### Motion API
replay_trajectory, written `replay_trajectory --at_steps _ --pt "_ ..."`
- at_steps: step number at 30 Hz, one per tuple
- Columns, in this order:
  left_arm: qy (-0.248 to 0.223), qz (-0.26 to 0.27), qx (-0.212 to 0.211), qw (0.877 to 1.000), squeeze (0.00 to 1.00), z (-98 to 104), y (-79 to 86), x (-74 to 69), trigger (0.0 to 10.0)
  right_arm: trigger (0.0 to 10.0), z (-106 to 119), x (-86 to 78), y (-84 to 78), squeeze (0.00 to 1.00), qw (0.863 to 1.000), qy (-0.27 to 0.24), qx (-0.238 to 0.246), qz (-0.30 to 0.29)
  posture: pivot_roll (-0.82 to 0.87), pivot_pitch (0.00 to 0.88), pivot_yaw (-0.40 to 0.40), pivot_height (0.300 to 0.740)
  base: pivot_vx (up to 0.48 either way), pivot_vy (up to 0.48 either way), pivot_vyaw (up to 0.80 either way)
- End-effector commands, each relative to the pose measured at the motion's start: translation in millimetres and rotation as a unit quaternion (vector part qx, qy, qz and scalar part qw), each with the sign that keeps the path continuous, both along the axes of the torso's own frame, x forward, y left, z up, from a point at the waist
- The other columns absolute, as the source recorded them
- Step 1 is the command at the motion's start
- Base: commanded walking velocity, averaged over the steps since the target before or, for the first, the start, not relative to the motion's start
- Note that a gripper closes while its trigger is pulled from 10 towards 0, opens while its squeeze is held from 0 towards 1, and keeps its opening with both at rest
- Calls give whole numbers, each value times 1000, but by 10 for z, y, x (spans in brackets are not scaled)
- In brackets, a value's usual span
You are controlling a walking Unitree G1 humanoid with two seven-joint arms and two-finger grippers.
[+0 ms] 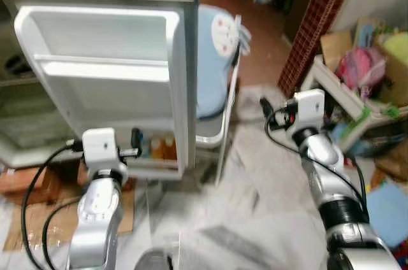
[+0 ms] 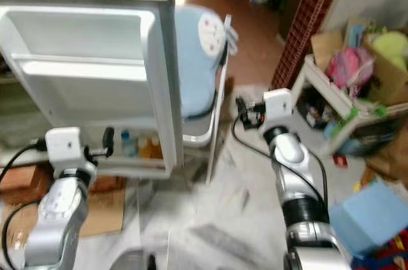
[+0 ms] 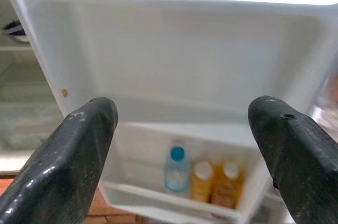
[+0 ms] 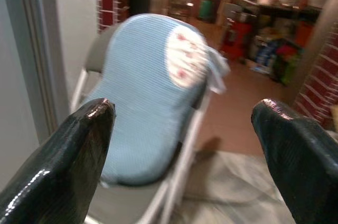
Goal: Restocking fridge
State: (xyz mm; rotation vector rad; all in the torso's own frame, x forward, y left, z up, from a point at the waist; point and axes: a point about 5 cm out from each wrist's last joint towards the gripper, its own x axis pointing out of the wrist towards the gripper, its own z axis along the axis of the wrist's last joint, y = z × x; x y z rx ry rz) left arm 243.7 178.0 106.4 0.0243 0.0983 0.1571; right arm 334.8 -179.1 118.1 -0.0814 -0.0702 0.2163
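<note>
Fridge door (image 2: 83, 60) open; bottles (image 2: 143, 146) on bottom shelf.

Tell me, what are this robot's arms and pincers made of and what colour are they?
Both arms are jointed silver tubes with dark bands, each ending in a white boxy wrist block. Black cables loop along them. The left gripper and right gripper each have two long, thick black fingers, ribbed and slightly glossy, with rounded tips.

Both arms are sticking out forward, elbows bent. The left gripper (image 3: 182, 123) is pointing straight ahead with its fingers (image 3: 68, 155) spread wide apart and nothing sitting between them. The right gripper (image 4: 185, 123) is doing the same thing off to the right side, fingers (image 4: 296, 155) wide apart and empty too. Black cables are looping off both wrists.
</note>
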Motion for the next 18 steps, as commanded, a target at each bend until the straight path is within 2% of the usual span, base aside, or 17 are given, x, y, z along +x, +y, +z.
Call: replay_trajectory --at_steps 1,2,18 --pt "0 11 2 1000 0 -3 40 7 10000 10000 95 38 67 0 1000 -18 -2 12 53 51 -48 740 0 0 0" --pt "-4 13 2 1000 0 5 38 14 10000 10000 120 42 70 0 999 -28 -9 14 54 45 -50 740 0 0 0" --pt "-5 31 14 999 0 15 46 38 10000 10000 127 106 177 0 1000 -24 -3 8 58 48 -43 740 0 0 756"
